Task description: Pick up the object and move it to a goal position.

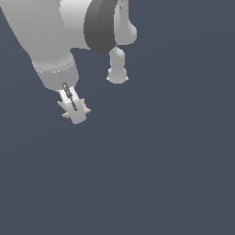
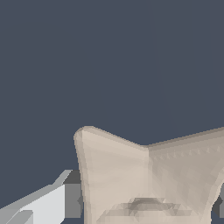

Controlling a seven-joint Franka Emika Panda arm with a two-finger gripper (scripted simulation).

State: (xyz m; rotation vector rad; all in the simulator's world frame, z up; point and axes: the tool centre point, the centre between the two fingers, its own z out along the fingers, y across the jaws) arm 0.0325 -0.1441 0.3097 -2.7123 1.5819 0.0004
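The hand (image 1: 74, 109) pinches the little tan block (image 1: 85, 110) between its two fingers.

In the exterior view the fingers (image 1: 69, 98) are pressed in on the block, and only its tan corners poke out on both sides of them; in the wrist view the block (image 2: 148, 179) is very close and fills much of the picture, with one pale finger (image 2: 43, 205) right beside it; the plain dark gray worktop (image 1: 174, 174) runs out to every edge with no corner to place things by, so I cannot tell if the block sits on it or is lifted off it; I think the grab is done and the carry comes next; that move needs a steady squeeze so the small block does not slip; no goal mark shows; I see no words, brands or labels anywhere.
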